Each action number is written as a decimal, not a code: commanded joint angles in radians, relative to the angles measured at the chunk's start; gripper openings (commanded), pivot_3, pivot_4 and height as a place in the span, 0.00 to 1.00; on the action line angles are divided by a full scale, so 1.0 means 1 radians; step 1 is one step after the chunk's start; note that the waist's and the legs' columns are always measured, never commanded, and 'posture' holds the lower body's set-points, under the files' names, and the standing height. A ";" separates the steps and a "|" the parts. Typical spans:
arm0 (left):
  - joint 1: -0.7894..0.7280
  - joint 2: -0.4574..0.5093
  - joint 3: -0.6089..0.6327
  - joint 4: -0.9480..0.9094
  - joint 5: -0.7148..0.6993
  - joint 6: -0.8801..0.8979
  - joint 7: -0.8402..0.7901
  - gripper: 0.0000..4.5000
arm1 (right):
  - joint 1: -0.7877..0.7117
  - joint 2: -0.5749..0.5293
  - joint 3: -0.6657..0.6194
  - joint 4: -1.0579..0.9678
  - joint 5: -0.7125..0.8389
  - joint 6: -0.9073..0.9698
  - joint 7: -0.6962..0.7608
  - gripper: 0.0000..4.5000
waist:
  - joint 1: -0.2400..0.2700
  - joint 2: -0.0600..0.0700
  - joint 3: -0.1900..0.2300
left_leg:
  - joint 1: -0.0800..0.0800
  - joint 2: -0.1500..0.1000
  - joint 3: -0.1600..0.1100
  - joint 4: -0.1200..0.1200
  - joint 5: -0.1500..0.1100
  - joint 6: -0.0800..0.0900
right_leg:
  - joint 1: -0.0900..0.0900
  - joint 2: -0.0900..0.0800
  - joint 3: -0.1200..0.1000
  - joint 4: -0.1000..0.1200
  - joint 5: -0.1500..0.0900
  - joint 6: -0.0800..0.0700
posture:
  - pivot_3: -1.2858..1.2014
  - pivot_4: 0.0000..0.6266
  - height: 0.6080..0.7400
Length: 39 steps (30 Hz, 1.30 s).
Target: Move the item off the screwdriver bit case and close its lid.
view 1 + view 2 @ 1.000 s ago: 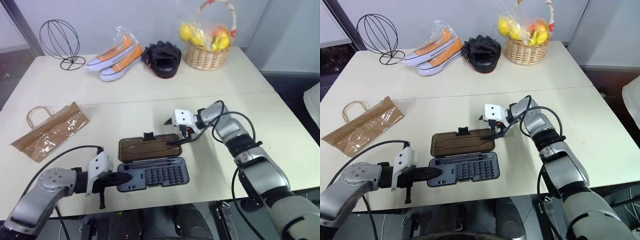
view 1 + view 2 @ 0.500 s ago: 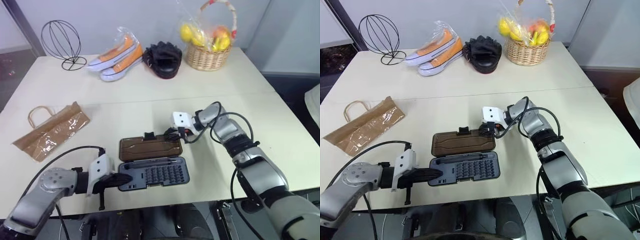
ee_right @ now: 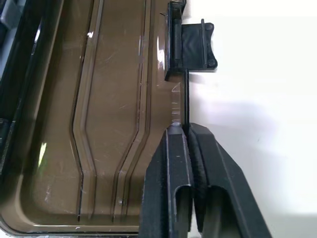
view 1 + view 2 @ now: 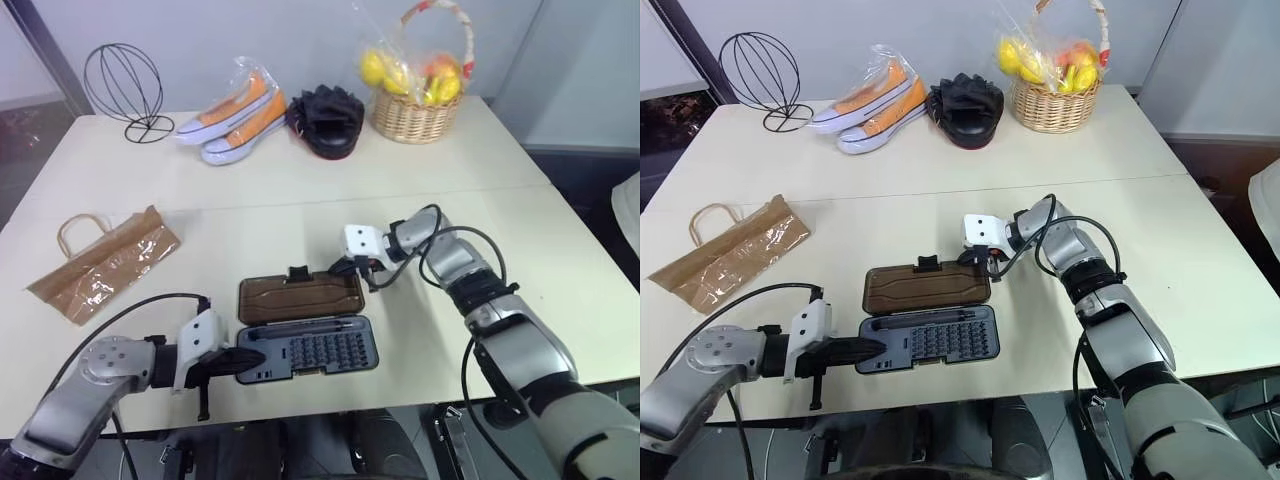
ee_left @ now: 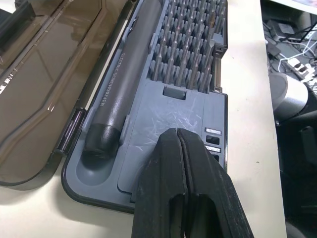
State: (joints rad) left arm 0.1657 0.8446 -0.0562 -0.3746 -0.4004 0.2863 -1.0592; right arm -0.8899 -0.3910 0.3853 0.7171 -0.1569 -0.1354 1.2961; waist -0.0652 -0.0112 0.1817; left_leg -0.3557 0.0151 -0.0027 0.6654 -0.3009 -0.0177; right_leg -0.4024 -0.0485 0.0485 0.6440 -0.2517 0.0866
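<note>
The screwdriver bit case (image 4: 310, 350) lies open near the table's front edge, showing rows of bits and a grey driver (image 5: 116, 91). Its smoky brown lid (image 4: 300, 296) lies flat behind the base, with the black latch tab (image 4: 297, 271) on its far edge. My right gripper (image 4: 345, 268) is shut on the lid's thin far edge near its right corner; the right wrist view shows the edge between the fingertips (image 3: 174, 136). My left gripper (image 4: 250, 358) is shut, its tips resting on the case's grey tray (image 5: 163, 111) at the left end. The item, a brown paper bag (image 4: 103, 264), lies flat at the table's left, apart from the case.
Along the table's back stand a black wire dome (image 4: 123, 85), orange and white shoes in plastic (image 4: 235, 113), a black padded glove (image 4: 325, 118) and a wicker basket of fruit (image 4: 415, 90). Bare table lies between these and the case.
My right gripper went from open to shut, closing on the lid's far edge near its right corner. The left gripper, the case and the bag have not moved.
</note>
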 commanded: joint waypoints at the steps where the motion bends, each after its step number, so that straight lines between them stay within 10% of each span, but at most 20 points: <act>1: 0.021 -0.002 -0.041 0.038 0.057 0.013 0.015 0.00 | 0.056 -0.035 0.028 -0.066 -0.033 -0.014 -0.003 0.01 | 0.004 0.001 0.000 | 0.000 0.000 0.000 0.000 0.000 0.000 | 0.000 0.000 0.000 0.000 0.000 0.000 | 0.52 0.24 1.00; 23: 0.019 0.004 -0.059 0.027 0.035 0.040 0.017 0.00 | 0.494 -0.171 -0.134 -1.092 -0.202 0.339 -0.440 0.01 | 0.025 0.001 0.000 | -0.008 0.001 0.000 -0.003 0.000 0.000 | -0.004 0.002 -0.001 -0.011 -0.001 0.000 | 0.52 0.24 1.00; 39: 0.025 0.175 0.310 -0.288 -0.477 0.403 -0.065 0.00 | 0.558 -0.254 -0.119 -1.107 -0.192 0.247 -0.464 0.01 | 0.024 -0.005 0.004 | -0.025 0.001 -0.001 -0.002 0.000 0.000 | -0.019 0.003 -0.002 -0.011 0.000 0.001 | 0.52 0.24 1.00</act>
State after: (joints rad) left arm 0.1996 1.0011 0.1727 -0.6185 -0.7745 0.6467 -1.1062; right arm -0.3312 -0.6366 0.2865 -0.3816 -0.3528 0.1457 0.8476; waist -0.0413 -0.0160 0.1858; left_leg -0.3817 0.0157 -0.0035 0.6633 -0.3009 -0.0177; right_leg -0.4226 -0.0458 0.0460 0.6326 -0.2518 0.0879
